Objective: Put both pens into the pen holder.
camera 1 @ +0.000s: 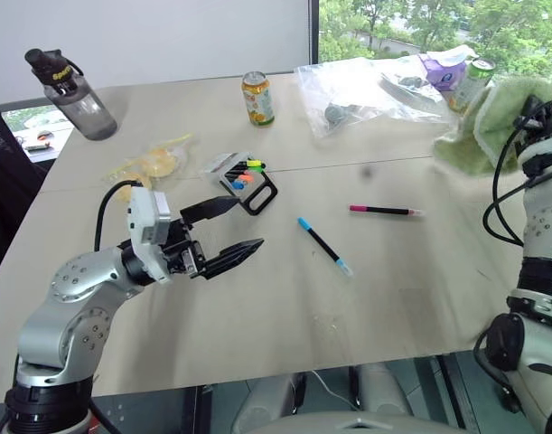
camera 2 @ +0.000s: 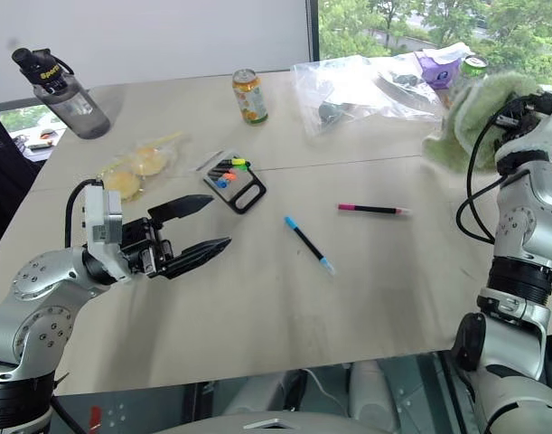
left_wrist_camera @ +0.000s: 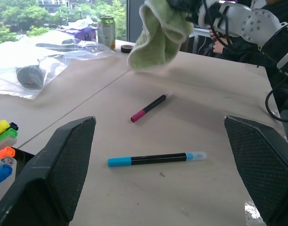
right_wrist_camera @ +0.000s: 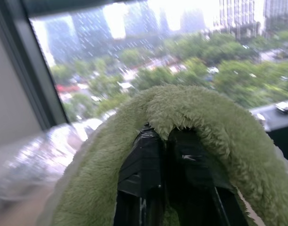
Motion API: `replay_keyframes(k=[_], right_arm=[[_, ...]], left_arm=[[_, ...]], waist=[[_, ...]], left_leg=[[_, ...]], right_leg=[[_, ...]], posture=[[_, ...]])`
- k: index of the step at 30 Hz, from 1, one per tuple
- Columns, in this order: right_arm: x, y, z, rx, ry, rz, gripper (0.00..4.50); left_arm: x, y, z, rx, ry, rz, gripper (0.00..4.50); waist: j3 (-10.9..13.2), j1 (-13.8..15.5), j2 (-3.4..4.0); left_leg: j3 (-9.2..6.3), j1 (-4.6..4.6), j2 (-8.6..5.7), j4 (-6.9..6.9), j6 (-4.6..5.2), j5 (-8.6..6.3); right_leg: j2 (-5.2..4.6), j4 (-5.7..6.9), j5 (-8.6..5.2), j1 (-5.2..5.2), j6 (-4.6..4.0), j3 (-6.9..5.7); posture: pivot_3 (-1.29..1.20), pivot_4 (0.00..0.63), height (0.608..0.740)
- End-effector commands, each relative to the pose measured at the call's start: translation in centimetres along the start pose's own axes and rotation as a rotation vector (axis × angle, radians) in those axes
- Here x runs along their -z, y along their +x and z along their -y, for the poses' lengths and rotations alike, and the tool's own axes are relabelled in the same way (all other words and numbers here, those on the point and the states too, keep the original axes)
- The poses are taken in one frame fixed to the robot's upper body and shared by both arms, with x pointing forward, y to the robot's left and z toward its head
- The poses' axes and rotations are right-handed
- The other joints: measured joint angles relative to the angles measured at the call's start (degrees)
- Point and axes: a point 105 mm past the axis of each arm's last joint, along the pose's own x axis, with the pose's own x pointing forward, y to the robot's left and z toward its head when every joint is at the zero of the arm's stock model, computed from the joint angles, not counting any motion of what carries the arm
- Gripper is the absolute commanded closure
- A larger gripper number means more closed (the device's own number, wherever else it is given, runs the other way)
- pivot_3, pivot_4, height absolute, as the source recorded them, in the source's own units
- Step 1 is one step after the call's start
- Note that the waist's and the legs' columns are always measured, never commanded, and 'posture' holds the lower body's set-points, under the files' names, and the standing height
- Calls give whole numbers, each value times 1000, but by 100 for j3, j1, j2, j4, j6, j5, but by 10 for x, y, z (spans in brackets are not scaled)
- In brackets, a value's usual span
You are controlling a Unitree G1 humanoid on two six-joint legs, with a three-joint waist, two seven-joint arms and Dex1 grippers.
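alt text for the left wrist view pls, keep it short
Between the open left pincer fingers, a blue-capped pen lies on the table, with a pink-capped pen beyond it. Farther back the right pincer holds a green cloth in the air; neon markers in the pen holder show beside one finger.

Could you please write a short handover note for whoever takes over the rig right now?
Left gripper: open, empty, held above the table just short of the pen holder.
Right gripper: raised at the far right edge with a green fluffy cloth draped over its fingers, which look closed on it.
Blue-capped pen: flat on the table, mid-table.
Pink-capped pen: flat on the table, farther right, apart from the blue one.
Done: nothing; the holder has only coloured markers in it.
Left: drop the cloth, pick up each pen, place both in the holder.
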Motion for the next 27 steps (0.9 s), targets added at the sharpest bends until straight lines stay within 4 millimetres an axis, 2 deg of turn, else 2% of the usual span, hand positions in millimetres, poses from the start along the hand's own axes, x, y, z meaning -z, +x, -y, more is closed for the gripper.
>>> replay_keyframes(k=[1,6,7,12,14,16,18,21,23,25,27], right_arm=[[-2,-2,14,56,-56,-42,2668],[-6,-2,16,43,-69,-56,197],[-7,-2,16,43,-71,-60,40],[-2,-4,20,28,-102,-129,40],[15,-9,22,-34,-183,-287,40],[39,-29,18,-198,-261,-504,40],[51,-53,25,-310,-336,-694,40],[42,-71,56,-337,-524,-818,40],[32,-77,68,-359,-610,-860,40],[19,-76,66,-416,-652,-814,40],[7,-75,52,-529,-647,-718,40]], left_arm=[[-6,-3,2,10,24,14,0],[-2,-1,3,18,14,19,0],[-1,0,3,19,12,20,0],[3,1,4,23,5,22,0],[4,1,4,24,3,26,0],[5,2,5,26,2,28,0],[6,2,5,27,1,28,0],[9,1,6,29,0,27,0],[9,2,7,32,-1,28,0],[10,2,8,34,-3,28,0],[12,1,8,35,-5,26,0]], waist=[[-1,0,1],[1,-16,8],[1,-12,8],[1,4,8],[1,6,8],[2,41,12],[2,52,12],[12,56,29],[19,51,45],[19,12,46],[19,-9,44]], left_leg=[[0,0,0,0,0,0],[16,5,1,0,0,0],[16,5,1,0,0,0],[15,4,1,1,0,0],[15,4,1,1,0,0],[15,3,1,2,1,0],[1,-5,2,2,1,0],[-2,-14,1,5,1,0],[4,-15,-1,9,2,-1],[9,-10,3,9,2,-1],[16,-2,12,8,1,-1]], right_leg=[[0,0,0,0,0,0],[0,7,0,-1,0,18],[0,7,0,-1,0,17],[0,6,0,0,0,16],[0,6,0,0,0,16],[0,5,0,0,0,16],[-2,-10,0,3,0,-2],[-7,-14,0,1,0,-8],[-9,-12,0,1,1,-3],[-6,-8,0,2,1,0],[1,-3,0,3,1,5]], posture=[[0,150,739],[0,150,739],[0,150,739],[0,150,739],[0,150,739],[0,150,739],[0,150,739],[0,150,739],[0,150,739],[0,150,739],[0,150,739]])
